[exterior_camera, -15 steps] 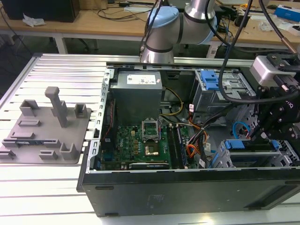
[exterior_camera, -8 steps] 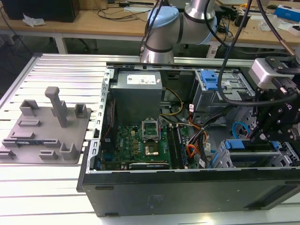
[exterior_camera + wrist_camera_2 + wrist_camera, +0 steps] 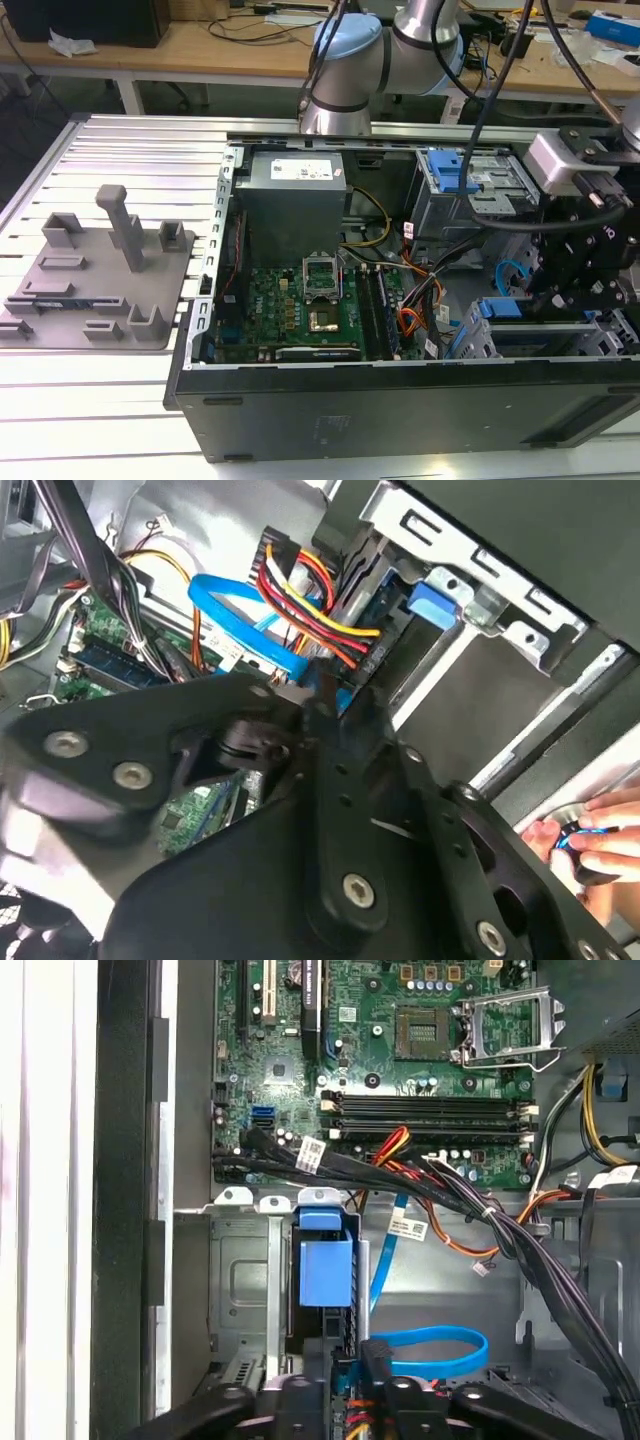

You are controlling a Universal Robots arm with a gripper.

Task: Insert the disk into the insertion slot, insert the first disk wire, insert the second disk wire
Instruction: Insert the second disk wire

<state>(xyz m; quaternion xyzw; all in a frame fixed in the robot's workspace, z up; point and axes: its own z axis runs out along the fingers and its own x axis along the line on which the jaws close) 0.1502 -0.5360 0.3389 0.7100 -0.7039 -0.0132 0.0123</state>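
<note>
The disk (image 3: 325,1265) sits inside the insertion slot (image 3: 240,1280), with its blue caddy end facing out; in the exterior view the disk (image 3: 500,306) shows at the case's right. My gripper (image 3: 322,695) is at the disk's back end, fingers parted at the plug of a flat blue disk wire (image 3: 235,620). Just beside it, a black plug with red, yellow and black wires (image 3: 330,610) meets the disk. In the first wrist view the gripper (image 3: 350,1385) is below the caddy, and the blue wire (image 3: 430,1352) loops beside it. The gripper (image 3: 550,285) hangs over the cage.
The open case holds the motherboard (image 3: 300,310), the power supply (image 3: 295,195) and a grey bay with a blue latch (image 3: 450,170). Black cable bundles (image 3: 480,1210) cross near the cage. A grey fixture plate (image 3: 100,270) lies left. A person's hand (image 3: 600,830) is by the case edge.
</note>
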